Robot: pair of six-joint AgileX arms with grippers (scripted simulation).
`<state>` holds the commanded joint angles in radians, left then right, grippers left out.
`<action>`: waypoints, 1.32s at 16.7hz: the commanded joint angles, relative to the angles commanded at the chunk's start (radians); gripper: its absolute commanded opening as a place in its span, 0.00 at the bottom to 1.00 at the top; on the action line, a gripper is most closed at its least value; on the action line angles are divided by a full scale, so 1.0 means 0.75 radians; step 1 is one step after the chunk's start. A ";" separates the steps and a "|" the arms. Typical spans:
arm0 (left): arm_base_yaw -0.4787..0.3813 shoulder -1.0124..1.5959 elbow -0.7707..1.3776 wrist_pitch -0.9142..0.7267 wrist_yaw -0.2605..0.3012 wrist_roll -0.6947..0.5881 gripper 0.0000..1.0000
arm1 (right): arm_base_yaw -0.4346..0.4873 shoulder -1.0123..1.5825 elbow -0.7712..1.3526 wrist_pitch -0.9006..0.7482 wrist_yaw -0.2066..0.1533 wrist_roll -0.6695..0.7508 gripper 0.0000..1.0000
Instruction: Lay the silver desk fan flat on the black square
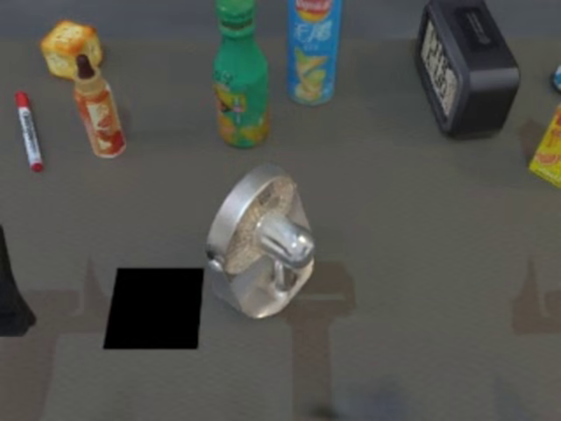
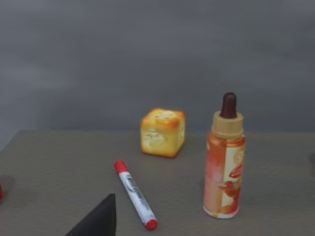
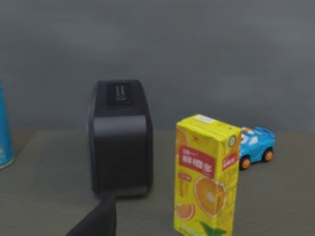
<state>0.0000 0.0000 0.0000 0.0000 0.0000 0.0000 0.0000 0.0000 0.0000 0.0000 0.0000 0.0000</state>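
The silver desk fan (image 1: 260, 243) stands upright near the middle of the table, its chrome ring tilted and its motor hub facing the right. The black square (image 1: 155, 308) lies flat just left of the fan's base, bare. My left arm (image 1: 10, 303) is parked at the table's left edge, well left of the square. In the left wrist view only one dark finger (image 2: 101, 220) shows, with open table beside it. My right arm is outside the top view. Its wrist view also shows a single dark finger (image 3: 98, 219) with nothing held.
Along the back stand a bread cube (image 1: 70, 46), a dropper bottle (image 1: 98, 110), a green bottle (image 1: 239, 79), a blue can (image 1: 313, 48) and a black clock (image 1: 465, 63). A red marker (image 1: 28, 130) lies at the left. A yellow juice carton (image 3: 206, 174) and a toy car (image 3: 255, 146) are at the right.
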 joint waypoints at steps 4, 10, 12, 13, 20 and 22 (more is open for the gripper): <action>-0.014 0.040 0.034 -0.036 0.004 0.005 1.00 | 0.000 0.000 0.000 0.000 0.000 0.000 1.00; -0.144 0.446 0.412 -0.387 0.028 0.038 1.00 | 0.000 0.000 0.000 0.000 0.000 0.000 1.00; -0.208 0.652 0.612 -0.557 0.036 0.049 1.00 | 0.000 0.000 0.000 0.000 0.000 0.000 1.00; -0.242 0.765 0.721 -0.647 0.040 0.054 1.00 | 0.000 0.000 0.000 0.000 0.000 0.000 1.00; -0.497 1.651 1.596 -1.302 0.050 0.073 1.00 | 0.000 0.000 0.000 0.000 0.000 0.000 1.00; -0.566 1.910 1.857 -1.476 0.046 0.074 1.00 | 0.000 0.000 0.000 0.000 0.000 0.000 1.00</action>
<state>-0.4248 1.4322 1.3931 -1.1068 0.0348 0.0553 0.0000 0.0000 0.0000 0.0000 0.0000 0.0000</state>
